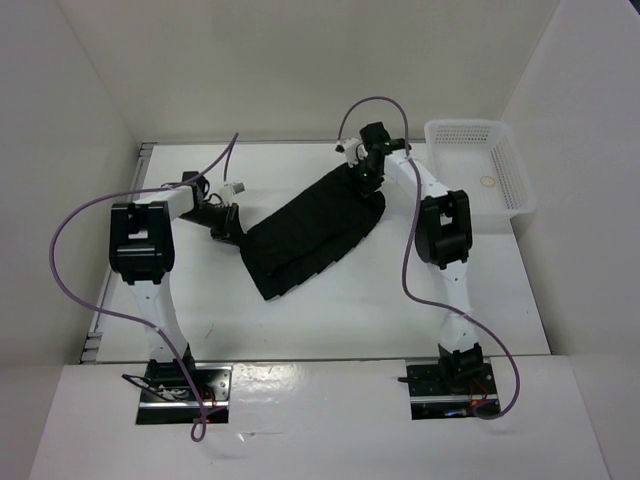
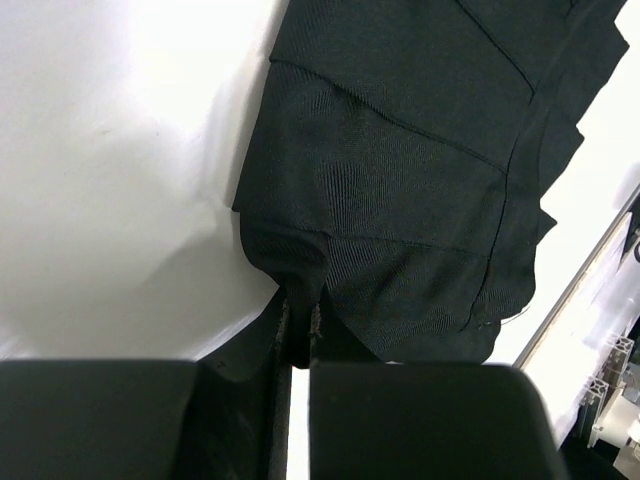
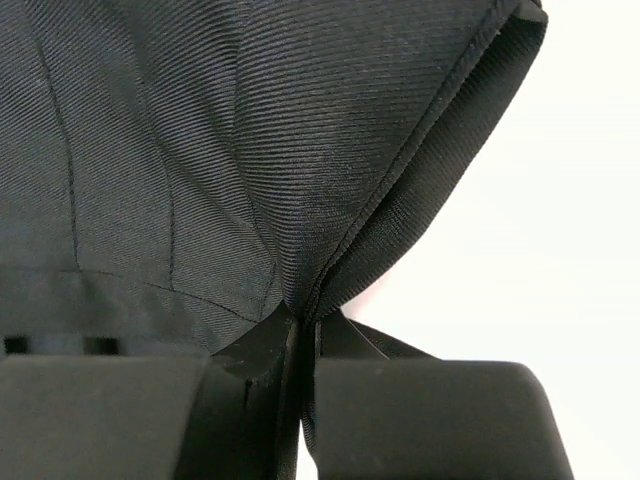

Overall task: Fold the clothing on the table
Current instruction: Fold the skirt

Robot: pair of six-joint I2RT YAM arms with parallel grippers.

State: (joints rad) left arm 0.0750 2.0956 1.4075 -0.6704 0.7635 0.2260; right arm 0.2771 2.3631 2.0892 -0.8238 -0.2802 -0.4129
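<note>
Two white arms (image 1: pixel 158 305) with black joints (image 1: pixel 141 243), looping purple cables (image 1: pixel 375 98)

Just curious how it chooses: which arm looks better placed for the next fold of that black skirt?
Probably the right arm: its jaws pinch the skirt at the far corner, ready to fold toward the left arm's end.

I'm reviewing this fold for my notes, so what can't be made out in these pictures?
- Top view: the round speck in the basket is too small to identify.
- Top view: the right jaws' grip is lost, black against the black skirt.
- Wrist views: the skirt runs past the frame edges, hiding its outline.
</note>
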